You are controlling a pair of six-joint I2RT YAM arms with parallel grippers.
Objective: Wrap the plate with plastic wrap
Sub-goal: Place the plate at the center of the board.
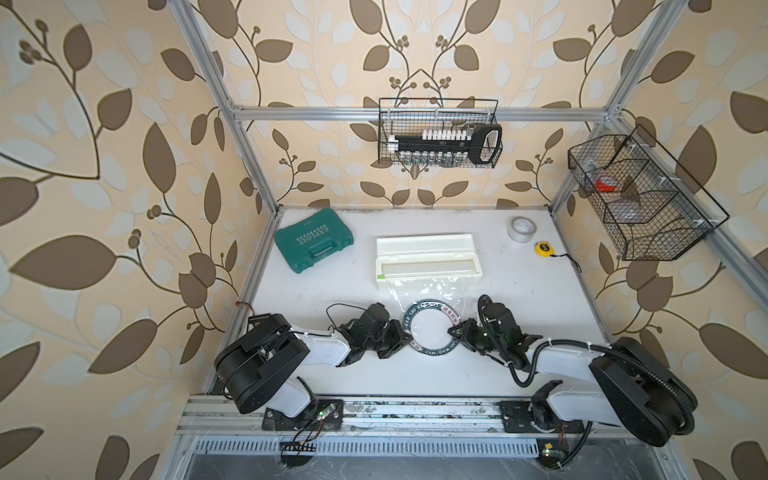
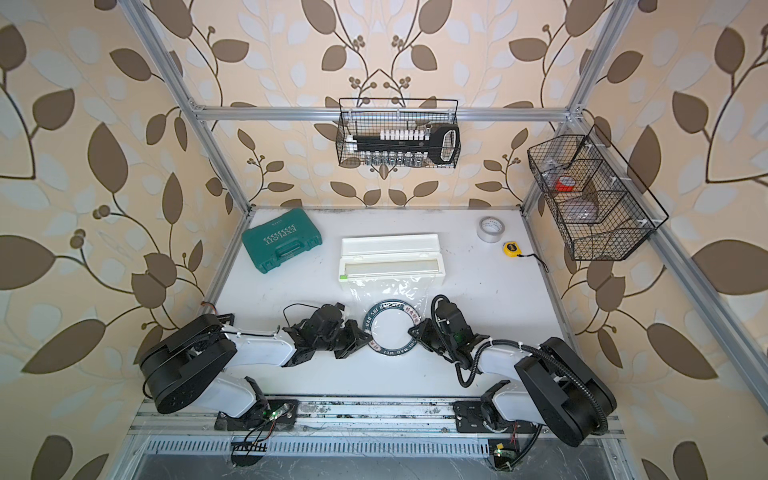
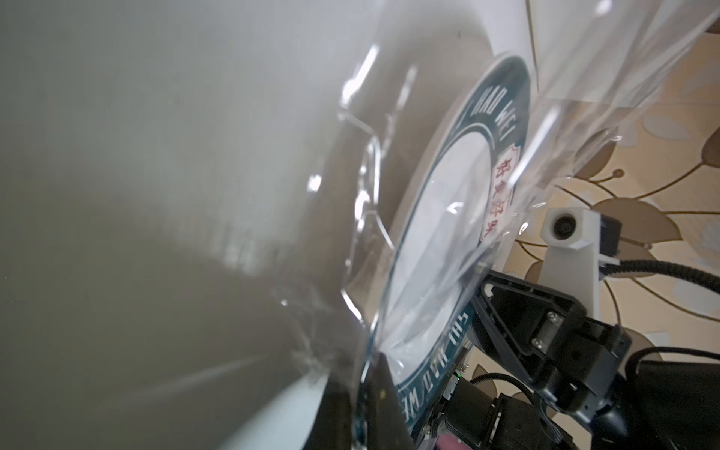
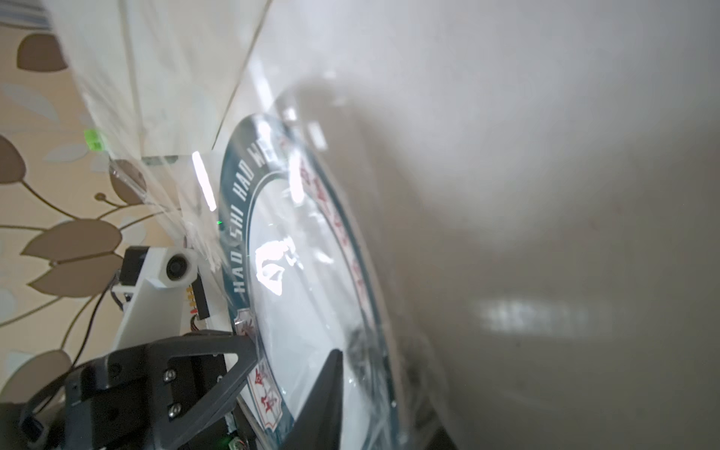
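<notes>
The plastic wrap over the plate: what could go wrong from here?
The plastic wrap looks uncut from the dispenser box, so pulling may drag the box or tear the film unevenly. The left claw and right claw sit at opposite edges of the plate; a push could slide it from under the loose film.

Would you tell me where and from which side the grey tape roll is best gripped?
The tape roll lies flat, hole up, so I would pinch its ring wall from straight above, one jaw inside the core, one outside.
</notes>
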